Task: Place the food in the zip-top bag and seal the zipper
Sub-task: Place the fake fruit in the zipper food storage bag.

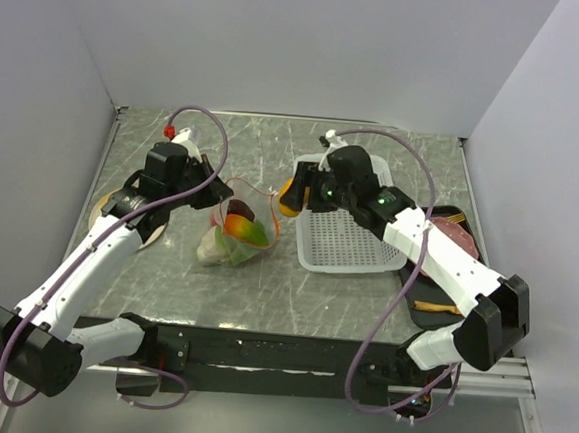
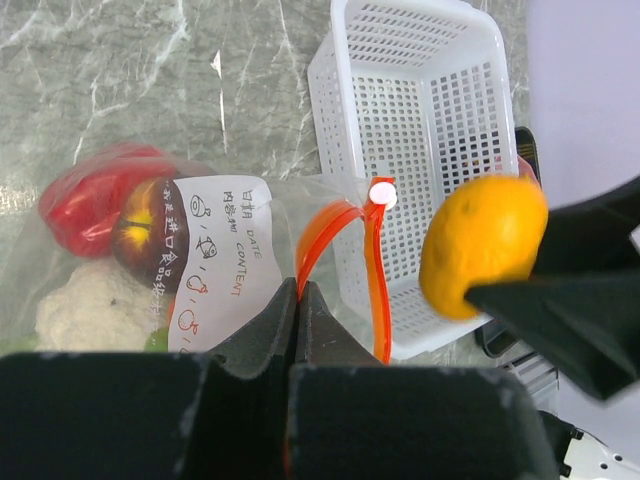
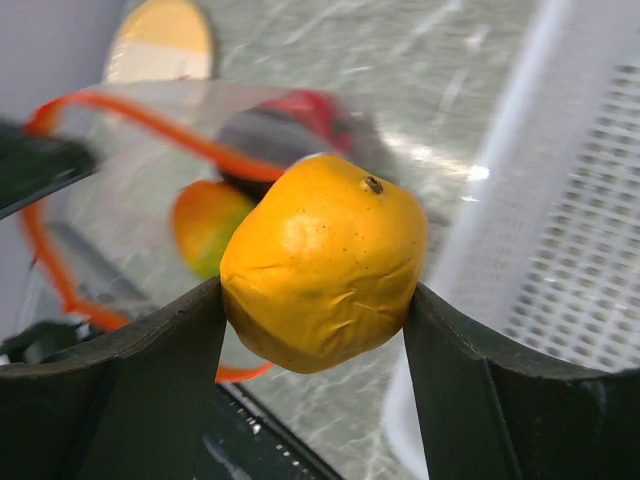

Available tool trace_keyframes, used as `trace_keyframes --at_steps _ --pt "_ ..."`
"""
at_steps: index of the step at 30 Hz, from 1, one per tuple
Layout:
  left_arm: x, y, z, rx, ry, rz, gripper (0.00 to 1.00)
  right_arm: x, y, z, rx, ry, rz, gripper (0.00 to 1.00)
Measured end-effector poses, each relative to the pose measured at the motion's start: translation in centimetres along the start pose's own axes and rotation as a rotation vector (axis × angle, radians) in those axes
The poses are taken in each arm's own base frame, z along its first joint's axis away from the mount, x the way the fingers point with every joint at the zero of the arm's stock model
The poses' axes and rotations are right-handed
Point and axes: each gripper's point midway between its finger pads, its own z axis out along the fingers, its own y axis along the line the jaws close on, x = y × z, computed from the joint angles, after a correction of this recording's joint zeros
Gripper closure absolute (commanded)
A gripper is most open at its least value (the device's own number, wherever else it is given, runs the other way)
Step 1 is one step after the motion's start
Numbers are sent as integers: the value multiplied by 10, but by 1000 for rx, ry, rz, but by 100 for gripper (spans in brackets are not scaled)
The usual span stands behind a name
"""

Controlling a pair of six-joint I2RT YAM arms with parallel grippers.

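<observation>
The clear zip-top bag (image 1: 232,234) lies left of the basket, mouth open toward the right. Inside it show the red pepper (image 2: 92,205), the dark purple ball (image 2: 145,228), the cauliflower (image 2: 92,305) and the green-orange mango (image 3: 208,228). My left gripper (image 2: 298,292) is shut on the orange-red zipper (image 2: 318,232) and holds the mouth up. My right gripper (image 3: 315,300) is shut on the orange (image 3: 322,262), just right of the bag's mouth (image 1: 289,196). The orange also shows in the left wrist view (image 2: 482,258). The watermelon slice is not visible.
The white perforated basket (image 1: 346,243) stands right of the bag. A dark tray (image 1: 444,289) at the right edge holds the pink slab (image 1: 453,232) and yellow sticks (image 1: 437,307). A round wooden plate (image 1: 103,205) lies under the left arm.
</observation>
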Motion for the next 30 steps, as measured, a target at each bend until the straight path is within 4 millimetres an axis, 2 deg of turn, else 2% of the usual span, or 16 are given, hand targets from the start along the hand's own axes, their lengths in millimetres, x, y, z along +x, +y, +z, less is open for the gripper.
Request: trace_keyframes --at_steps 7,17,21,25,30 --pt "-1 -1 1 4 -2 0 99 17 42 2 -98 36 -68 67" --pt "0 -1 2 7 2 0 99 33 64 22 -127 100 -138 63" --pt "0 -2 2 9 4 0 99 39 65 30 -111 121 -153 62" --pt "0 -2 2 9 5 1 99 44 57 37 -64 144 -161 60" --pt "1 -2 2 11 8 0 99 41 47 53 13 151 -172 53"
